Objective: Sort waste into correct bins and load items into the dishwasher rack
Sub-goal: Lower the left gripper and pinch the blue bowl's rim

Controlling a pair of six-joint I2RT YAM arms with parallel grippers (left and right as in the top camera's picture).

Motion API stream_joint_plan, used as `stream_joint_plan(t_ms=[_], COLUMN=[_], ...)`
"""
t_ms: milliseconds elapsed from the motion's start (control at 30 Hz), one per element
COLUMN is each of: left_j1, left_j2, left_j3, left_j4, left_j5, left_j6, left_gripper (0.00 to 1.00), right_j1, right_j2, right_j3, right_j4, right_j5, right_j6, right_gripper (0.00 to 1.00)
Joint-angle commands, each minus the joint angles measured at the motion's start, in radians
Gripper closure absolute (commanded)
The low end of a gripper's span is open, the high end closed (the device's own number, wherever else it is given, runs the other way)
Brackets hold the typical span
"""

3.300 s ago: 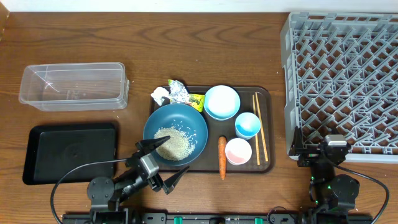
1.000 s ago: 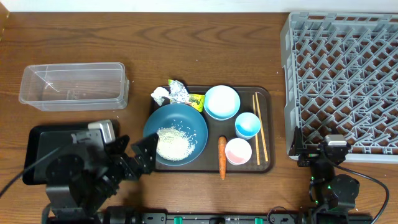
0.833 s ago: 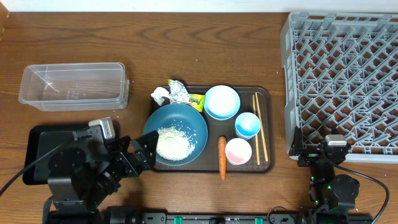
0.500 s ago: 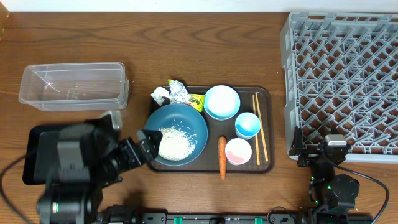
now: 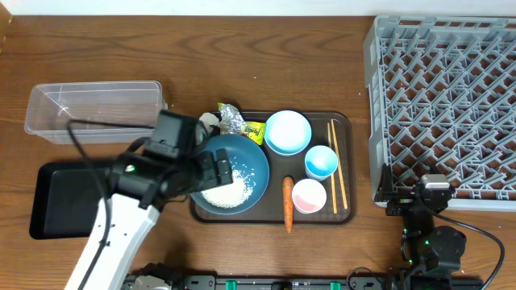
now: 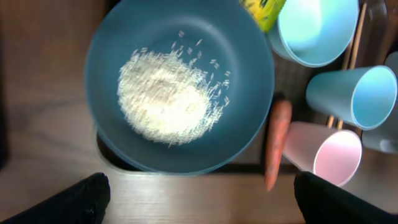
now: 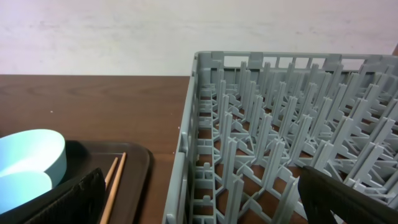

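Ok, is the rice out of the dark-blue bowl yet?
No, a pile of white rice lies in the dark-blue bowl.

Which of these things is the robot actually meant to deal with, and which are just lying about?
Part of the job: rice, carrot, tissue, foil, snack packet (waste); clear tub, black tray (bins); dark-blue bowl, light-blue bowl, blue cup, pink cup, chopsticks; grey rack.

Just there: brown serving tray, wooden table.

The left end effector (image 5: 216, 165) has moved forward over the dark-blue bowl (image 5: 251, 167).
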Motion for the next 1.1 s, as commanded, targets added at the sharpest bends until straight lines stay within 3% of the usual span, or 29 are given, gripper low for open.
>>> stream_joint_plan(t_ms=[0, 100, 400, 700, 1067], left_j1=[-0.023, -0.030, -0.039, -0.163, -0.241], left_j2=[0.036, 0.079, 0.219, 0.343, 0.477], left_j3=[0.024, 0.024, 0.024, 0.024, 0.024], left_j4=[0.035, 0.057, 0.142, 0.272, 0.336], left_j5=[-0.059, -0.054, -0.026, -0.159, -0.179], left_j6=[-0.089, -0.175, -0.151, -0.149, -0.151], left_gripper=[0.02, 0.02, 0.02, 0.02, 0.02], right_j1=[0.005, 0.005, 0.005, 0.005, 0.005], right_j2=[0.000, 0.000, 0.000, 0.000, 0.000], right_j3=[-0.004, -0.004, -0.004, -0.004, -0.004], right_j4=[-0.001, 0.000, -0.001, -0.001, 0.000], right_j5=[-0.001, -0.001, -0.001, -0.001, -0.001], right_j6=[-0.008, -0.008, -0.008, -0.008, -0.008], right_gripper=[0.01, 0.01, 0.01, 0.01, 0.01])
